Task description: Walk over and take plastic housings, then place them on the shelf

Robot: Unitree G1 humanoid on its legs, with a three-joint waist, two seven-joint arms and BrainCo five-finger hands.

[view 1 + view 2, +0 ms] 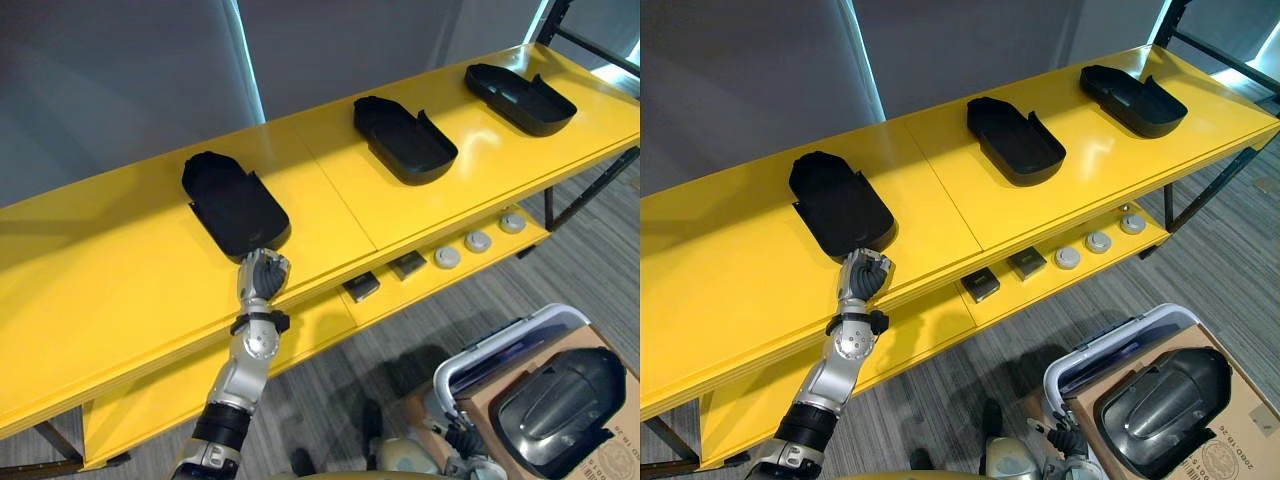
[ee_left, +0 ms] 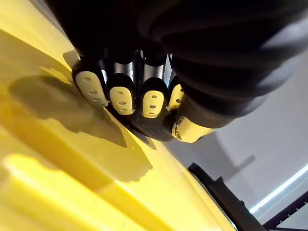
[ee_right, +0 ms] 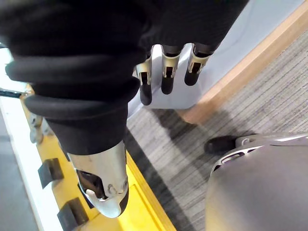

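Three black plastic housings lie on the top of the yellow shelf (image 1: 120, 270). The left housing (image 1: 232, 205) rests flat. My left hand (image 1: 262, 272) is at its near end, fingers (image 2: 120, 94) curled against the near rim and the thumb (image 2: 185, 130) beside them. The middle housing (image 1: 405, 140) and the right housing (image 1: 520, 98) lie farther along the shelf, untouched. My right hand (image 3: 166, 72) hangs over the grey floor with straight fingers and holds nothing.
On the lower shelf sit grey discs (image 1: 478, 241) and small black blocks (image 1: 361, 288). On the floor at lower right a cardboard box (image 1: 610, 460) holds another dark housing (image 1: 555, 405), next to a white-rimmed bin (image 1: 500, 350). A grey wall backs the shelf.
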